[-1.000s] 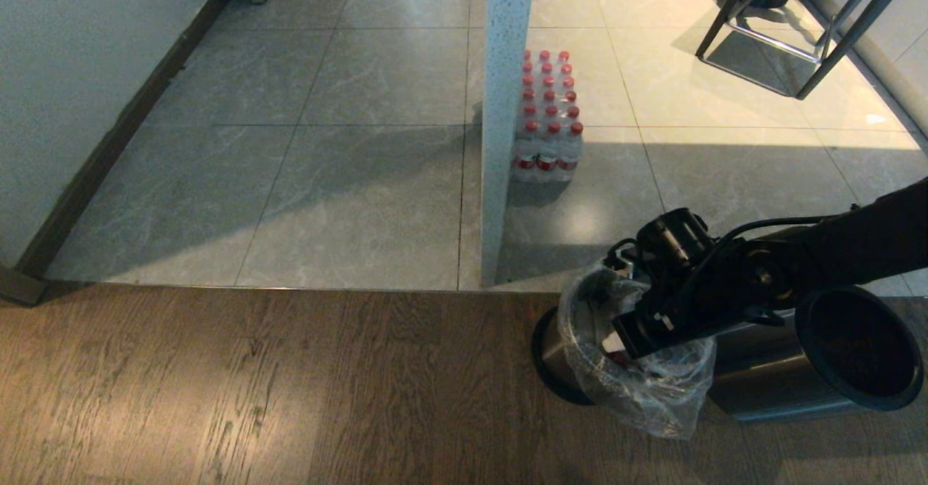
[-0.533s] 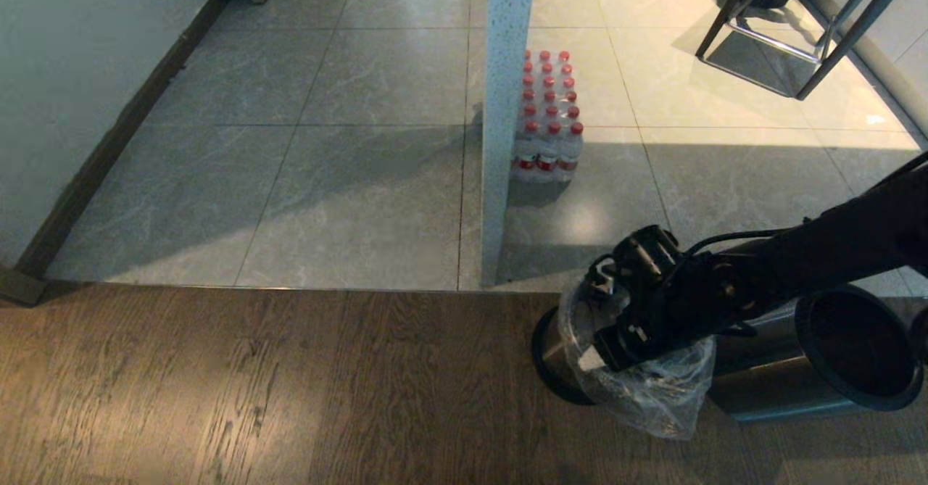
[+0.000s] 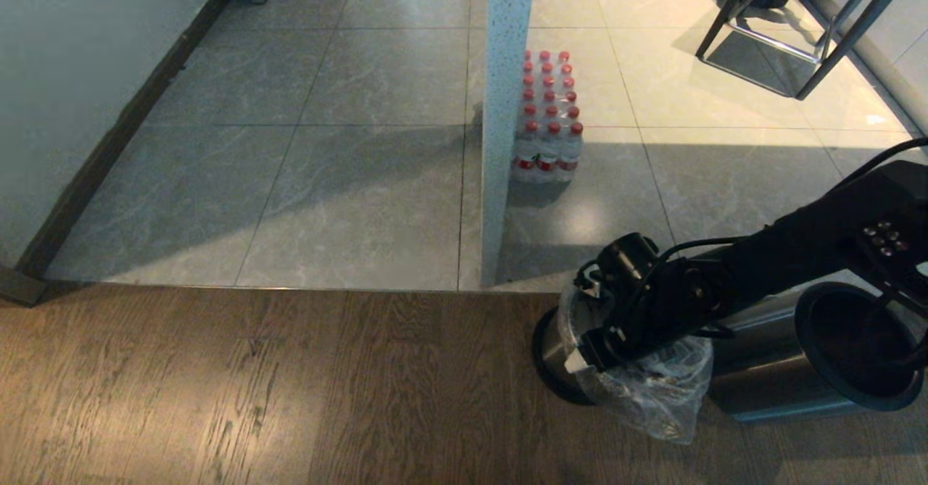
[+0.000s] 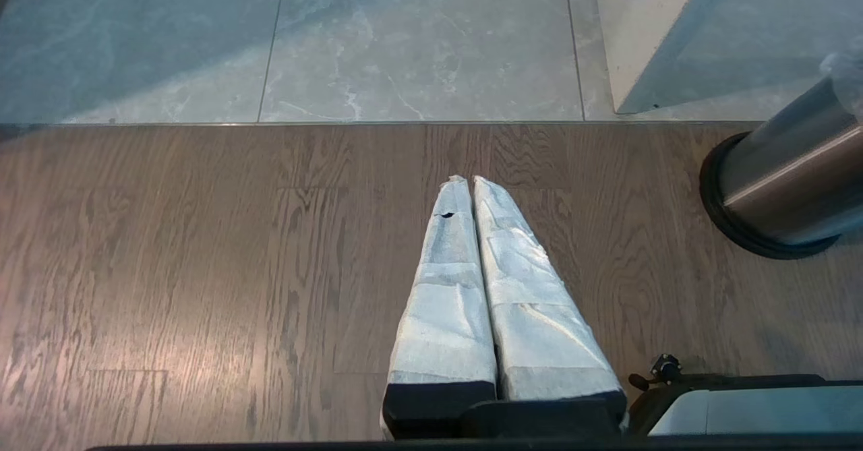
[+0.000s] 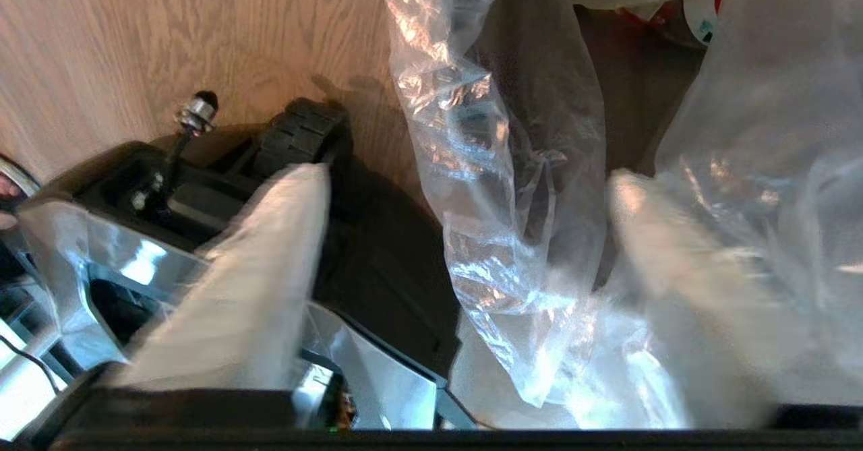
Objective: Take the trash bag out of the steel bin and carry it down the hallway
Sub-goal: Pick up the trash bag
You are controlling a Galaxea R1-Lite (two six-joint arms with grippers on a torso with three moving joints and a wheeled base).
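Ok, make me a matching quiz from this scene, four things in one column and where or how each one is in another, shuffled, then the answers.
Things:
1. trash bag
2. right gripper
3. left gripper
4. bottle pack

Places or states:
A. fingers pressed together above the wood floor
B. on the grey tiles beside the white pillar
C. draped over the steel bin rim
D. fingers spread either side of a clear plastic fold

Pairs: 1-C, 2-D, 3-A, 4-B
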